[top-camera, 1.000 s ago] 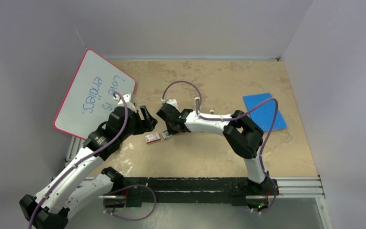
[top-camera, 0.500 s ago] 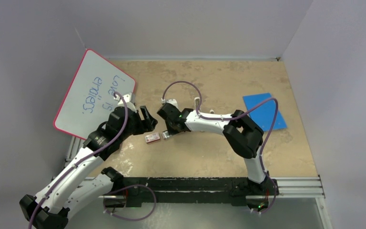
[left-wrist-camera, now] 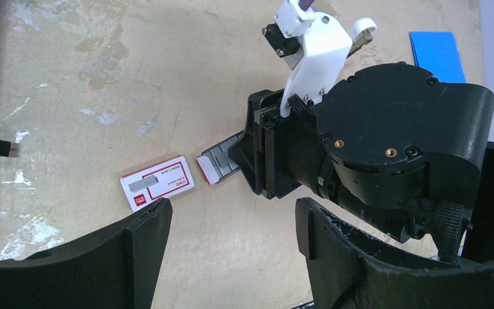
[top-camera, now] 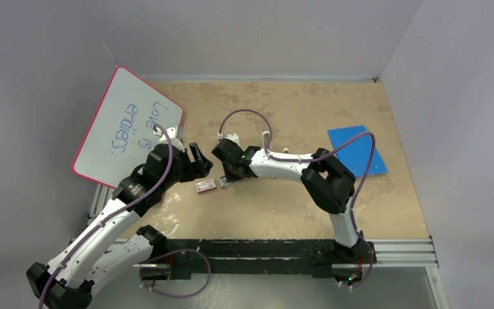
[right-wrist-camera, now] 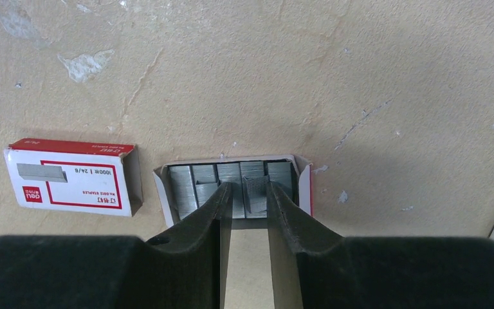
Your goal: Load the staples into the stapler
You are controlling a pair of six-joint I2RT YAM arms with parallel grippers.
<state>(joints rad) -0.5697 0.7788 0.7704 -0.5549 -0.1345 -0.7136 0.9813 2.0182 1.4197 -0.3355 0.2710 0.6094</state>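
Care matters here: the staples sit in their open tray on the surface, just right of the red-and-white box. The right gripper has its jaws narrow over the middle rows, 1 strip tilted between them; whether it is pinched, I cannot tell. Best to squeeze 1 strip squarely and lift straight, leaving its neighbours undisturbed. The left gripper hovers nearby, jaws released and empty.

staples: shiny grey metal, ribbed | box: smooth printed card | table: matt, mottled beige, scuffed
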